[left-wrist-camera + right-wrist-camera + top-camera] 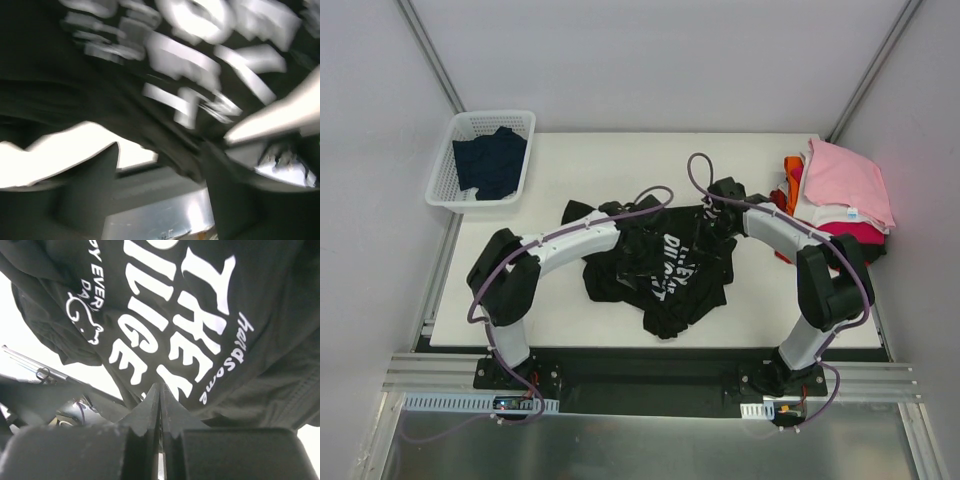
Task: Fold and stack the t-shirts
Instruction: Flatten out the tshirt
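Two grippers sat over the middle of the black t-shirt (665, 265), and the next move probably hung on that. The left gripper (620, 213) was near the shirt's middle and the right gripper (720, 212) close beside it. The cloth was bunched beneath them in the middle of the tabletop (620, 160) and spilled toward the arms' bases. Its white lettering ran roughly far to near.

The right gripper was closed tight, its tips buried in the shirt just below the print (apparently pinching a fold). The left gripper's wrist view was badly blurred, but its fingers showed well apart with cloth passing above them, so it looked open and held nothing. Neither arm was clearly nearer. My judgement: the left had to catch the cloth before the shirt could be drawn out flat. The pile of other shirts (840, 190) lay well apart, at the right edge.
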Motion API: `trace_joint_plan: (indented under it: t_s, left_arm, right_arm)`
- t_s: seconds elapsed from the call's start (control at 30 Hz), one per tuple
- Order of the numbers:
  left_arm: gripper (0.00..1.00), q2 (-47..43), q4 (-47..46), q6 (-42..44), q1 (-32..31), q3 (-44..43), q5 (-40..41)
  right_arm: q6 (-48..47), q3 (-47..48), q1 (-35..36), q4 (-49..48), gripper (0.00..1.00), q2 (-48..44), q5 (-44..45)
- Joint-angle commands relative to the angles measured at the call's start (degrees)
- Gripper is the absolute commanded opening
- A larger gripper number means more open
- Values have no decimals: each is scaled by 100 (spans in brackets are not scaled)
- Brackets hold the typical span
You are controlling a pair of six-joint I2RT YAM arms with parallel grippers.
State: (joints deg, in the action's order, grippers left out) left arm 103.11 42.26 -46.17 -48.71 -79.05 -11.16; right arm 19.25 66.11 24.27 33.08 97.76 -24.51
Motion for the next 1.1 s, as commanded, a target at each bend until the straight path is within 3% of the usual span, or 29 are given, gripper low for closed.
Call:
trace_joint_plan:
  t_s: [0.0,0.03,0.13,0.53,0.73,1.07]
  left_arm:
    - [48,-204,-121,249,581,398,553]
    - [37,-177,-191,345,643,416,553]
    - [28,103,-341,652,766,294,492]
    - [30,930,-420,750,766,-858,35]
    - [28,1097,-649,689,766,-490,-97]
    - [31,491,-790,680,766,495,-18]
  right_arm:
    - [141,-168,113,-117,1,-204,-124]
    - [150,-160,165,-135,1,-169,-133]
    - [150,-98,279,-135,1,-73,-115]
    - [422,-388,701,-452,1,24,61]
    - [694,-256,877,-487,1,357,113]
    - [967,-159,1185,-513,1,657,333]
